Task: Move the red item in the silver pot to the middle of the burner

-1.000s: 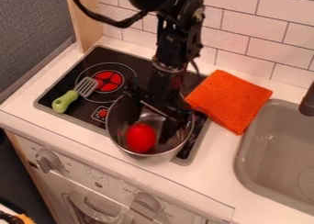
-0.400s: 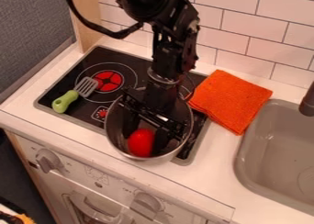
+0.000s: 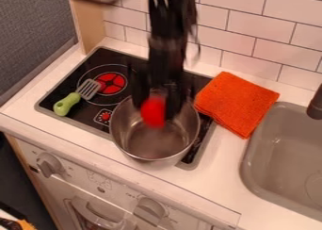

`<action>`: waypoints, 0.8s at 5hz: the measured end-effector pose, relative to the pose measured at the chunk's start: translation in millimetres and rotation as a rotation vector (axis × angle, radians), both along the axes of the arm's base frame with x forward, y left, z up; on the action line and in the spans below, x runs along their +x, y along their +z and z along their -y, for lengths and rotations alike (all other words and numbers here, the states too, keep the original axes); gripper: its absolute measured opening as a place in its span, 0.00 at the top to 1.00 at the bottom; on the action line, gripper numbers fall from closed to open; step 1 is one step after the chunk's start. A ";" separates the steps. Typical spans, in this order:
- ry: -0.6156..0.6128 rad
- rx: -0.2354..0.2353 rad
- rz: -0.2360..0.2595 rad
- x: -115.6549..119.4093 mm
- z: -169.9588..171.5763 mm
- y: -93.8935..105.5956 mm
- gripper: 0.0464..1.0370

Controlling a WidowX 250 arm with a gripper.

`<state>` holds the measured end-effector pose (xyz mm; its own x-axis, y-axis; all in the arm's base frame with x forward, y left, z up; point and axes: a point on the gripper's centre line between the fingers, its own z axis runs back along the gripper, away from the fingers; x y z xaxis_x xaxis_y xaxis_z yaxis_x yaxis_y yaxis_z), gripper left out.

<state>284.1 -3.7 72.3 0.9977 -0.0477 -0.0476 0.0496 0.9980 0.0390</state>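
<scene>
The gripper [image 3: 157, 106] has raised the red item [image 3: 153, 112] off the floor of the silver pot [image 3: 127, 140] to near its back rim. Jaws: part-closed, clamping the item. Extraction is underway; clear the rim before traversing to the burner [image 3: 111, 83].

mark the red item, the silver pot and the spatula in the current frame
Red item [image 3: 153, 112]: camera view, middle of its visible side.
Silver pot [image 3: 151, 144]: camera view, bare inside bottom.
Spatula [image 3: 67, 104]: camera view, green handle.
</scene>
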 end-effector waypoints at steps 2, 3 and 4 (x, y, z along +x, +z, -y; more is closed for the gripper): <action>0.148 -0.017 0.017 48.3 -51.0 11.0 0.30; 0.202 0.018 -0.044 65.6 -69.5 -11.2 0.30; 0.236 0.053 -0.070 72.8 -78.0 -27.5 0.30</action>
